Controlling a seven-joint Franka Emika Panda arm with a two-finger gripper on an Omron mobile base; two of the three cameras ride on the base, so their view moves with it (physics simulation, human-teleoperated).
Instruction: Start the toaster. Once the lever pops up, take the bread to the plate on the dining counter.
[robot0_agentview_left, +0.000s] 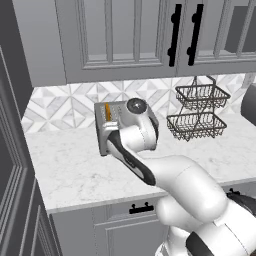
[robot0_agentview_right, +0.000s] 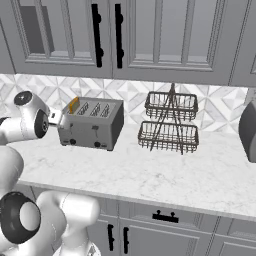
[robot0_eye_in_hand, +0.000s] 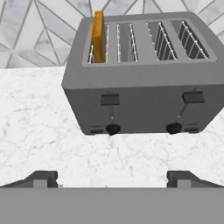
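Toaster (robot0_eye_in_hand: 144, 74) just beyond spread fingers (robot0_eye_in_hand: 41, 178)

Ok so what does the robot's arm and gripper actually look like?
The arm is glossy white, built of rounded bulbous segments with dark grey-black bands at the joints. The gripper ends in two small dark grey, blocky finger tips. No cables or markings are visible.
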